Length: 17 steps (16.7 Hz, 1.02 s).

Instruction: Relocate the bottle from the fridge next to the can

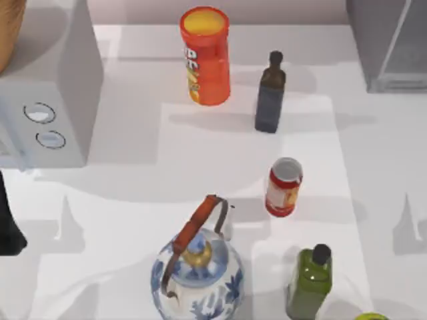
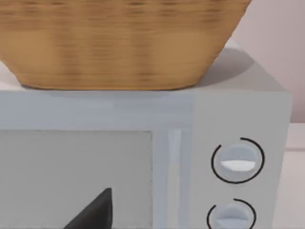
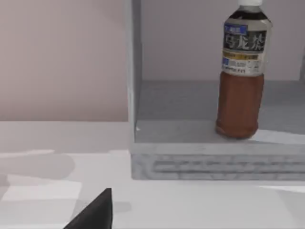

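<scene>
Orange tube [image 1: 205, 57], dark bottle [image 1: 270, 94], green bottle [image 1: 309, 281], porcelain kettle [image 1: 198, 273].

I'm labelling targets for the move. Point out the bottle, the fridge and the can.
bottle [image 3: 239, 102]: right wrist view, reddish-brown body.
fridge [image 3: 209, 164]: right wrist view, front edge of its floor.
can [image 1: 283, 190]: top view, labelled side.

White table [image 1: 133, 180] (softly shadowed) — plain pale pinkish wall [image 3: 62, 57] behind.

Bottle [image 3: 240, 76] upright inside fridge [image 3: 205, 162] (white cap); can [image 1: 283, 187] mid-table.
</scene>
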### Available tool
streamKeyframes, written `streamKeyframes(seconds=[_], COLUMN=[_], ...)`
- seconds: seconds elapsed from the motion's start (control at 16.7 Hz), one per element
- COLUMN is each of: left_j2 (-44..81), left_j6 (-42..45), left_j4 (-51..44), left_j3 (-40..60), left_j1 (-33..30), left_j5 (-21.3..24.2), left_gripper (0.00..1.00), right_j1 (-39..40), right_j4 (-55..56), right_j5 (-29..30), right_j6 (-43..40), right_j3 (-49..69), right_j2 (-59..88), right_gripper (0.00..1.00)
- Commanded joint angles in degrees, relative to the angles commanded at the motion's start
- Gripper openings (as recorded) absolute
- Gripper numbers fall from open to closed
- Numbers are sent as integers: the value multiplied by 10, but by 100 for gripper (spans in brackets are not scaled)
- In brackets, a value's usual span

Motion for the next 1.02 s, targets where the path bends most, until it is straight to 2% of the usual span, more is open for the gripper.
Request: streamKeyframes(seconds=[0.24, 0.48, 0.72, 1.02], left_j2=[0, 0, 0, 0], left_j6=[0, 0, 0, 0], left_j4=[0, 0, 0, 0], left_j3=[0, 0, 0, 0], left_j1=[0, 0, 0, 0], left_j5=[0, 0, 0, 0], left_gripper=[100, 100, 100, 100], right_j1=[-1, -14, -37, -72], right_j4=[15, 94, 212, 380], right_j5=[-4, -19, -38, -64], right_j6=[0, 2, 3, 6], right_j3=[12, 76, 170, 303], right_j2=[18, 126, 328, 654], right_gripper=[100, 100, 100, 100])
